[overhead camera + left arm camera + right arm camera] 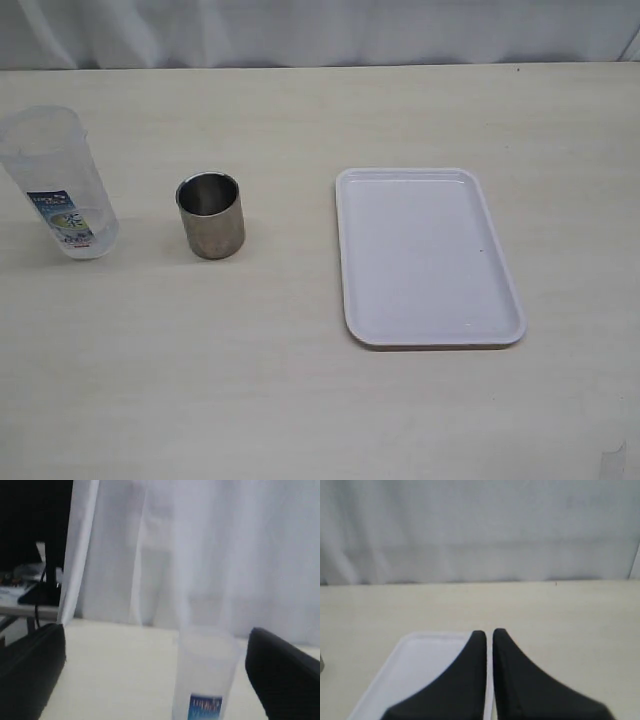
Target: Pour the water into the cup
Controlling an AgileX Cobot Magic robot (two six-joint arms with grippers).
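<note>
Left wrist view, L fingers [30,672] wide, flanking bottle [205,675], R fingers [465,680] together

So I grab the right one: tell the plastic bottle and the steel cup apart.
The plastic bottle is tall; the steel cup is short. The bottle is clear with a blue-and-green label; the cup is opaque, plain grey metal. Both stand upright on the table.
</note>
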